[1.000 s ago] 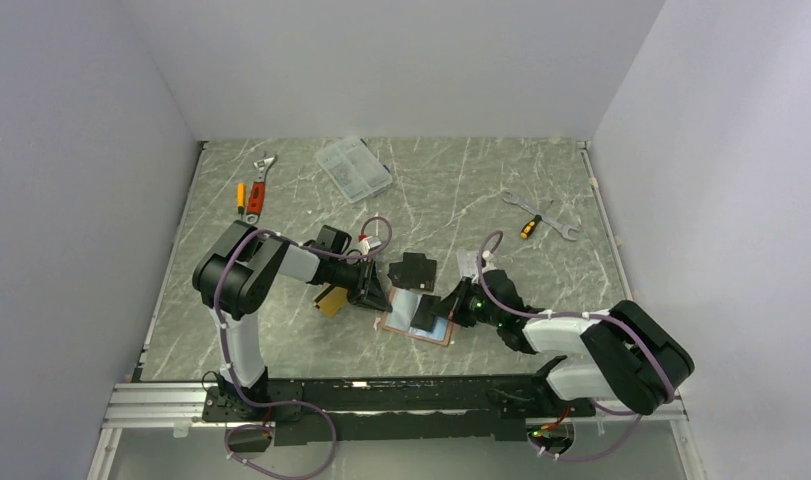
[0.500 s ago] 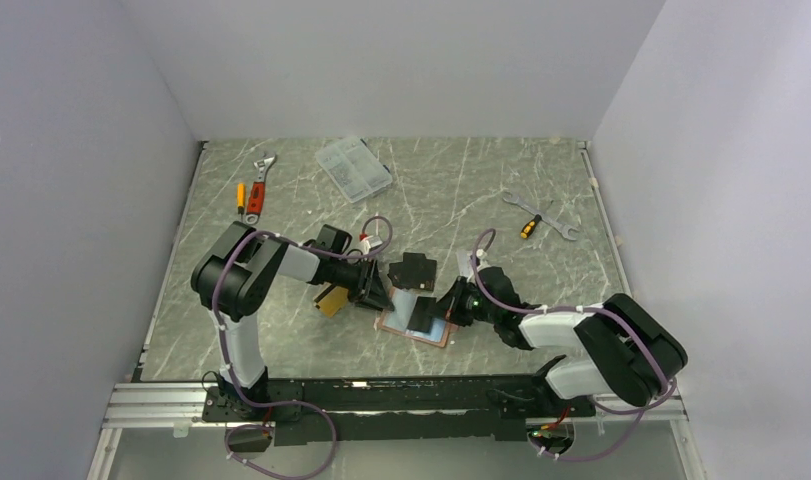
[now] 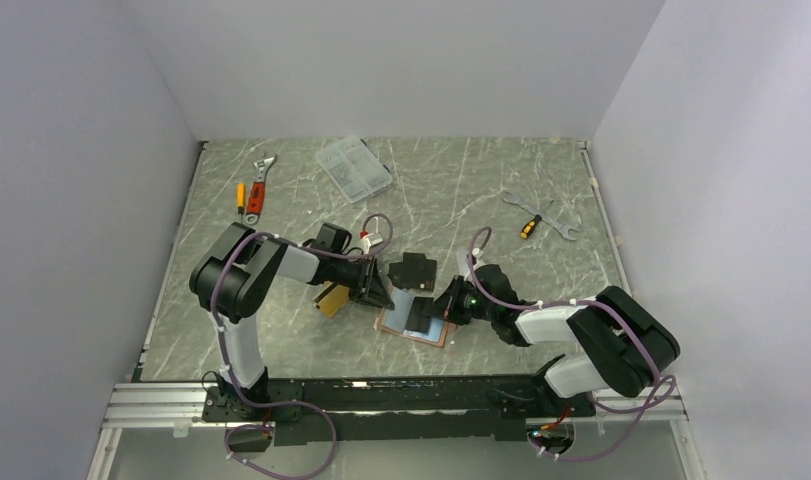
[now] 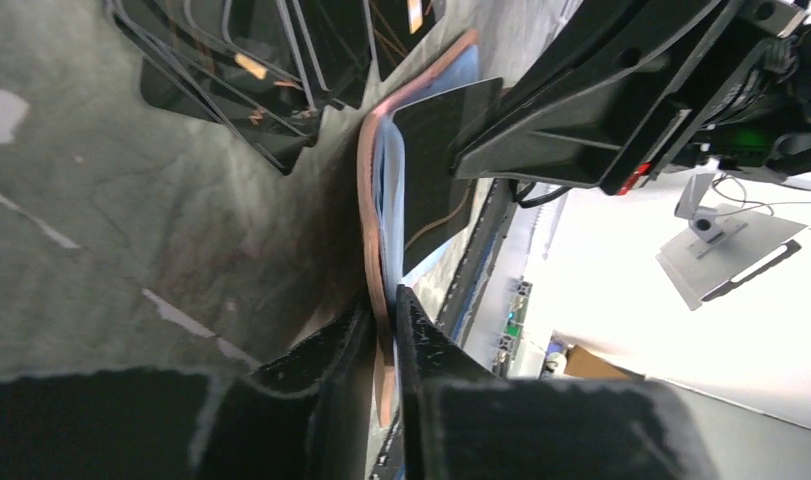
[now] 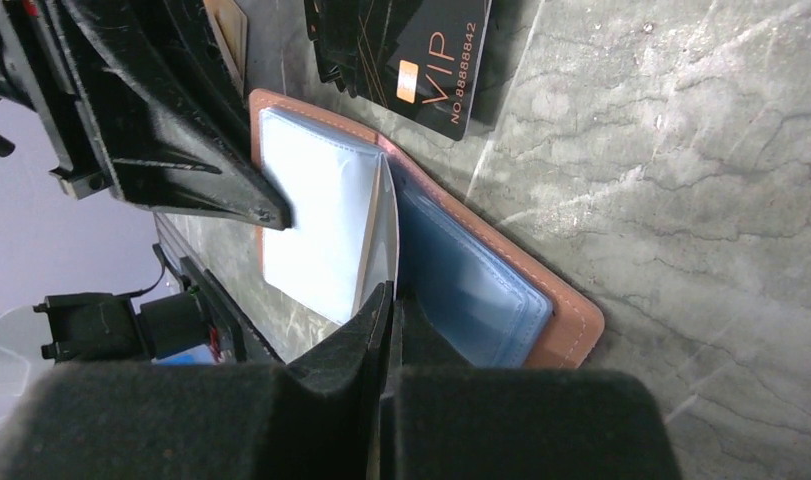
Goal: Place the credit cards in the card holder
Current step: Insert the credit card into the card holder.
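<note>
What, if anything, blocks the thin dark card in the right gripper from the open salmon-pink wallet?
Nothing visible: the thin dark card sits edge-on at the salmon-pink wallet's pale-blue fold; the left gripper pinches only the rim.

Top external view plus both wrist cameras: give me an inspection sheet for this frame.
Surface: grey marbled table.
Job's things: card holder open, pale-blue inside up; dark card held over it; orange card to its left; black VIP cards fanned behind it.
Clutter: clear compartment box, red-handled wrench, spanners, screwdrivers.
Grippers: left gripper shut on the card holder's edge; right gripper shut on the dark card.
Cables: purple cables looped along both arms.
Surroundings: plain walls on three sides.
</note>
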### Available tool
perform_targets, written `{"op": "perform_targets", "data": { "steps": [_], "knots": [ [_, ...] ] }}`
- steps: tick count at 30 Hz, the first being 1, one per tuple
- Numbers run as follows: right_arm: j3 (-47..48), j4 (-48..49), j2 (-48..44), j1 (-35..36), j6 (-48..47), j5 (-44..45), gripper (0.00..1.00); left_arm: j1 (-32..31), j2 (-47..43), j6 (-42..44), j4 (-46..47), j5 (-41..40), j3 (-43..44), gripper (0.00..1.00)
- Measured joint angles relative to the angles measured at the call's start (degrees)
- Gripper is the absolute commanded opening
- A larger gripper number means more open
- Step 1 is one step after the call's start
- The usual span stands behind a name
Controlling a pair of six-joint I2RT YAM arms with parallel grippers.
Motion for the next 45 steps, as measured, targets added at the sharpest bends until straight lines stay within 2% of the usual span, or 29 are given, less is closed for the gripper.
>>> {"op": "perform_targets", "data": {
  "steps": [4,12,22,45],
  "knots": [
    [-0.1,-0.2,-0.6,-0.6,-0.2,-0.9,0.00,0.3,1.2,-0.1,-0.1,-0.3,0.0,0.08],
    [-0.2,-4.8,-6.8,-1.8,-2.1,-1.2,0.00,0.3,5.3,-6.1,5.0,1.7,0.1,0.07],
    [-1.9,-8.2,-14.9,-2.6,-3.1,5.9,0.00,-0.2,6.8,-13.3,13.3,0.1,1.0,0.08],
    [-4.2,7.0,-1.7,-3.1,1.0,7.0,0.00,0.0,6.8,-11.5,12.9,-1.5,1.7,0.11]
  ]
}}
